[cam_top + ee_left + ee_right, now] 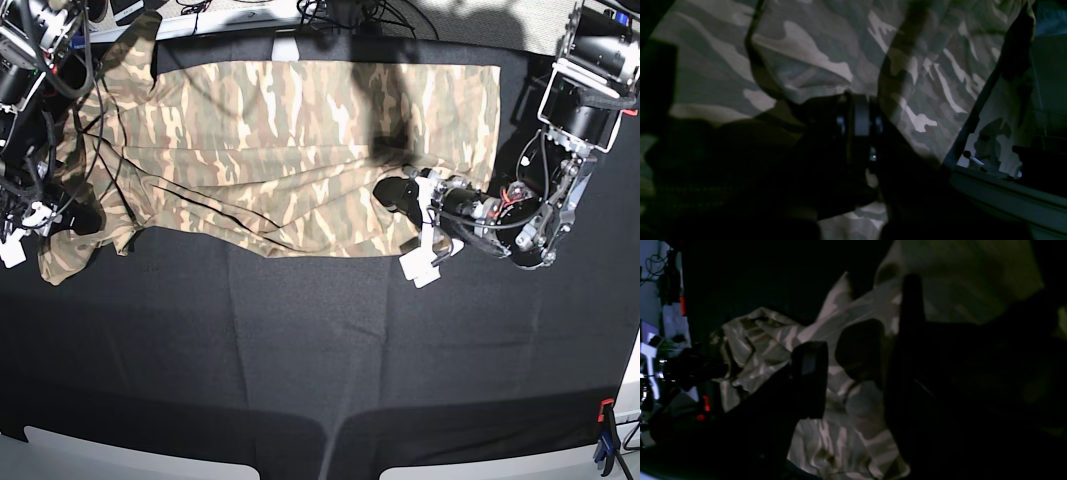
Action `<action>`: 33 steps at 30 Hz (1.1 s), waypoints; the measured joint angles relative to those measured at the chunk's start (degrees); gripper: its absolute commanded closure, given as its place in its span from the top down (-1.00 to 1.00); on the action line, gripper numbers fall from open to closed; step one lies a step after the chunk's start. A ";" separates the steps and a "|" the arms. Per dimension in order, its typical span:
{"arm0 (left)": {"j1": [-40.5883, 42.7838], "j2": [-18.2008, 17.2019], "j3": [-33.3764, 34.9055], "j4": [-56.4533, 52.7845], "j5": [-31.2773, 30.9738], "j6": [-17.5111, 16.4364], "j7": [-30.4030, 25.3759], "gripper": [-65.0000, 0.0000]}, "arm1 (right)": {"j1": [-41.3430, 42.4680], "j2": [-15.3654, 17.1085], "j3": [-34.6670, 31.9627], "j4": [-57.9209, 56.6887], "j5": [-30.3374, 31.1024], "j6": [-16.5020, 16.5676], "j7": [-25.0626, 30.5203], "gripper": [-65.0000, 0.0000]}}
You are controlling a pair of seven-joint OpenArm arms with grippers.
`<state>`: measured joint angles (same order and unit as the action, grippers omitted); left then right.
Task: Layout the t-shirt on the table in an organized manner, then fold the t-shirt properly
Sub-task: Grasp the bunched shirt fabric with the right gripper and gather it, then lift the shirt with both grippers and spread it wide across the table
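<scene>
- The left gripper (398, 192) sits well above the table at the bottom hem corner of the t-shirt (290, 140), jaws pressed together. From the left wrist view, cloth drapes right up against the closed fingers, but I can't tell for certain that fabric is caught between them.
- If nothing is pinched there, any pull would likely leave that corner where it lies and the hem stays rumpled.
- The right gripper (853, 373) hovers at the sleeve end, jaws about half open and closing with bunched cloth between and beneath them. One risk: it closes on several layers at once and drags a wad instead of a single edge.
- The shirt lies across the far part of the table (300, 360), mostly spread, but the sleeve end is crumpled and hangs near the table's edge among the arm's cables.
- A tug toward that side might slide cloth off the edge, or snag it on the wiring.
</scene>
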<state>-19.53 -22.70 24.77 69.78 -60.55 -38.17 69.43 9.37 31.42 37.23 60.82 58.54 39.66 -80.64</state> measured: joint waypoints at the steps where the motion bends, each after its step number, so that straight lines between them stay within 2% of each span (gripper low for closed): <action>1: 0.00 0.00 0.00 0.00 0.00 0.00 0.00 -1.00 | -0.02 0.00 0.00 0.00 0.02 0.00 0.00 -0.28; 2: 0.00 0.00 0.00 0.00 0.00 0.00 0.00 -1.00 | -0.02 0.00 0.00 0.00 0.00 0.00 0.00 -0.41; 4: 0.00 0.00 0.00 0.00 0.00 0.00 0.00 -1.00 | 0.00 0.00 0.00 0.00 0.02 0.00 0.02 -0.87; 5: 0.00 0.00 0.00 0.00 0.00 0.00 0.00 -1.00 | 0.00 0.02 0.00 0.00 0.02 0.02 0.00 -1.00; 11: -0.09 0.00 0.00 0.00 0.15 0.00 0.00 -1.00 | 0.74 0.00 0.00 0.00 0.00 0.02 -0.15 -1.00; 21: -5.18 0.00 0.00 0.02 0.44 0.00 0.00 -1.00 | 7.91 0.02 -0.31 0.02 -0.04 0.00 0.76 -1.00; 24: -6.51 0.00 0.02 0.00 3.39 0.00 -0.85 -1.00 | 9.62 0.15 -2.47 0.04 -0.02 0.02 1.99 -1.00; 29: -8.63 0.00 0.02 0.00 9.57 0.24 -4.13 -1.00 | 12.28 0.04 -10.73 0.04 -9.46 0.02 8.81 -1.00; 33: -10.47 0.00 0.02 0.00 15.93 3.72 -7.78 -1.00 | 15.76 0.04 -17.46 0.02 -16.61 0.00 14.62 -1.00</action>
<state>-30.00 -22.70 24.80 69.78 -44.62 -34.46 61.65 25.12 31.46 19.77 60.84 41.93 39.66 -66.02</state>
